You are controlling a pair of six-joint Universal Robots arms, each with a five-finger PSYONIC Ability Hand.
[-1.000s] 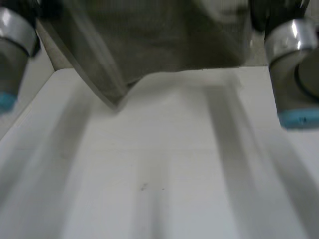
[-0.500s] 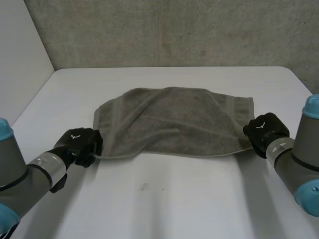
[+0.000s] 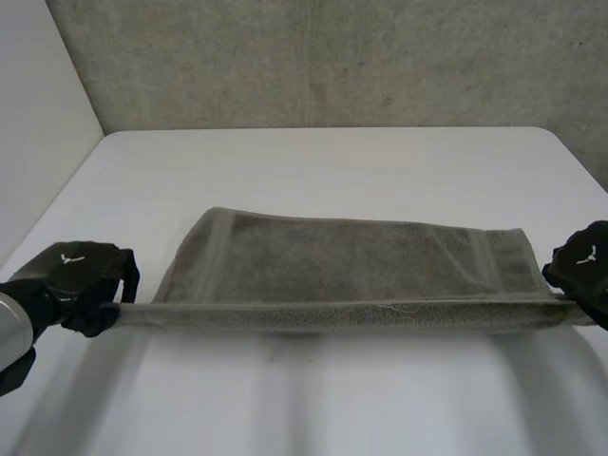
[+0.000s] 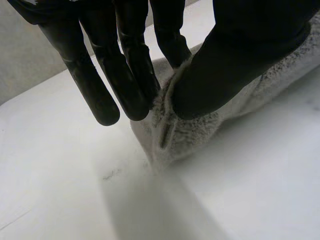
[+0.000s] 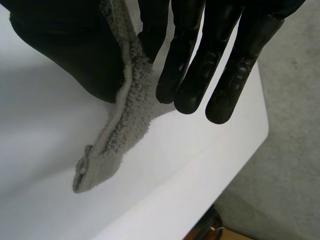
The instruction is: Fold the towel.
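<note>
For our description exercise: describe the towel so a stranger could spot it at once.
Start at the white table. Across its middle lies the towel, near edge pinched by the left hand and right hand. It is soft grey cloth; both hands are black.

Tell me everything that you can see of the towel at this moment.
The towel is grey-brown, fluffy terry cloth with a flat woven band near each short end. Its near edge is pulled straight between the left hand and the right hand, each pinching one corner between thumb and fingers. The far part rests on the white table.
</note>
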